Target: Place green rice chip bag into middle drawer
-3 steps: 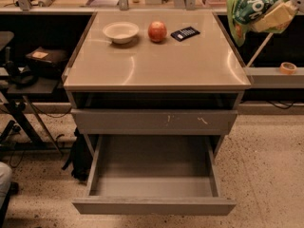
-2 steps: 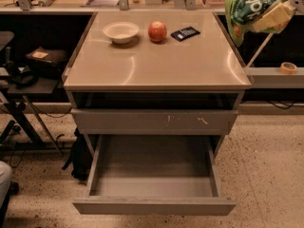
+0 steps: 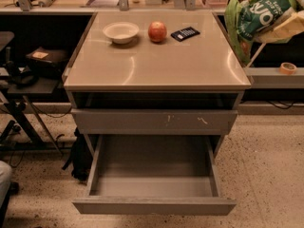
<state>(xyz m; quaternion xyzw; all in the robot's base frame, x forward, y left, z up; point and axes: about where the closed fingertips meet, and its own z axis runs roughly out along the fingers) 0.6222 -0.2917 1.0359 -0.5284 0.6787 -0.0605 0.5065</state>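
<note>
The green rice chip bag [image 3: 256, 14], crinkly green with white lettering, hangs in the air past the cabinet's right top corner. My gripper [image 3: 284, 26], pale cream, is at the far upper right and shut on the bag's right side. The middle drawer [image 3: 154, 206] is pulled fully open low in front of the cabinet; its plain front panel faces me and nothing lies inside it. The bag is well above and to the right of the drawer.
On the cabinet top [image 3: 156, 65] stand a white bowl [image 3: 121, 32], a red apple [image 3: 157, 31] and a small dark flat packet [image 3: 185, 33]. Above the open drawer is a shut drawer front with pale scratches [image 3: 154, 121]. A tape roll [image 3: 287, 68] lies right; black furniture [image 3: 28, 65] stands left.
The gripper and the bag have shifted slightly right and down. The drawer and the things on the cabinet top have not moved.
</note>
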